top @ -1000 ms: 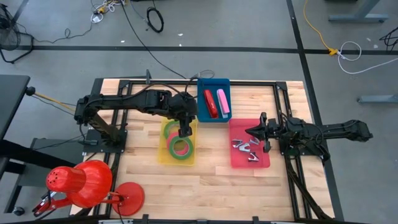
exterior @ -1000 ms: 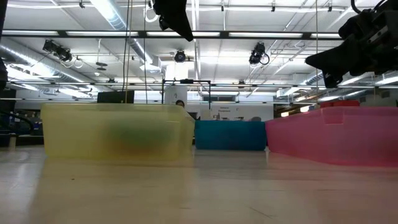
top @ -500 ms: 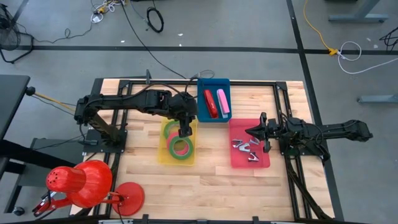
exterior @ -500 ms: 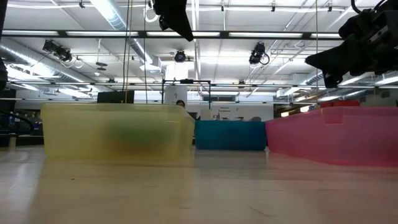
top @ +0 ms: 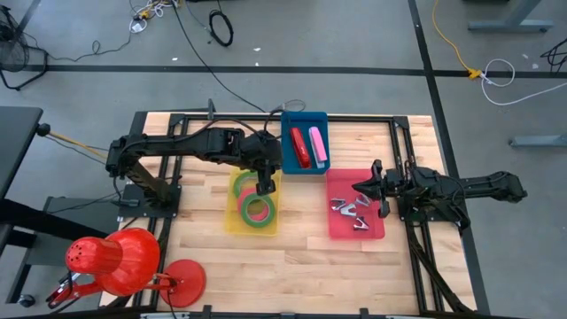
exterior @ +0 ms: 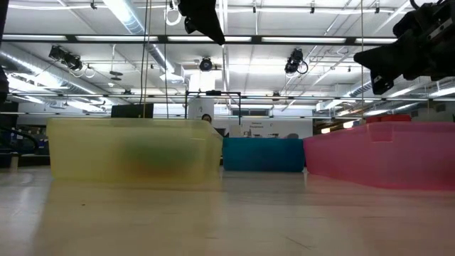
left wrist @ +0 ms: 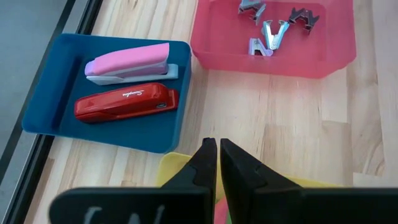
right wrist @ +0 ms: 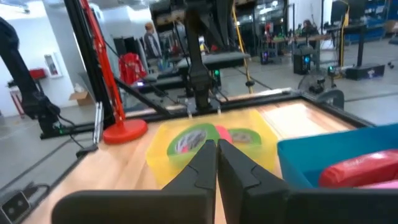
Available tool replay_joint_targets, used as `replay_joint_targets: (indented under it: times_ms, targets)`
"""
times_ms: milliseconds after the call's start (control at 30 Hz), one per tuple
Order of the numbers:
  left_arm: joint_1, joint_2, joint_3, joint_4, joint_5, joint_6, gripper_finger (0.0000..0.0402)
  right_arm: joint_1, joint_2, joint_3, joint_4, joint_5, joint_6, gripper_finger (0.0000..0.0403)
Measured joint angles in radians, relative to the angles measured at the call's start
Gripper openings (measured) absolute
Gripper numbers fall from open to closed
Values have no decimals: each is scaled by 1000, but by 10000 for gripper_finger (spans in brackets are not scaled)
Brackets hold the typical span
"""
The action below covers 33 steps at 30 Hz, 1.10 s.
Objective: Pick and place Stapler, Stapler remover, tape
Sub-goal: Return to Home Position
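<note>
A red stapler [top: 300, 147] and a pink stapler [top: 317, 144] lie in the blue tray [top: 288, 167]. Green and pink tape rolls [top: 256, 209] lie in the yellow tray [top: 232, 221]. Several metal staple removers [top: 348, 207] lie in the pink tray [top: 376, 230]. My left gripper [top: 263, 187] is shut and empty above the yellow tray's far end; its shut fingers show in the left wrist view [left wrist: 217, 157]. My right gripper [top: 366, 189] is shut and empty above the pink tray; its shut fingers show in the right wrist view [right wrist: 216, 157].
A red desk lamp [top: 120, 261] stands at the table's near left corner. Black frame rails [top: 416, 257] run along the table's sides. Bare wood lies between the trays and along the near edge [top: 301, 275]. People show far off in the room [right wrist: 151, 37].
My right gripper has risen a little above the pink tray, still shut. The trays and their contents have stayed where they were.
</note>
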Motion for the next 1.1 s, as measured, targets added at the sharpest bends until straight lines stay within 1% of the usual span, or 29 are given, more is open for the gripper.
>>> replay_joint_targets:
  times_ms: [867, 1100]
  targets:
    - [0, 0, 0, 0, 0, -1, 25, 0, -112, 0, -1, 0, -2, 16]
    - [0, 0, 0, 0, 0, -1, 25, 0, -161, 0, -1, 0, 0, 16]
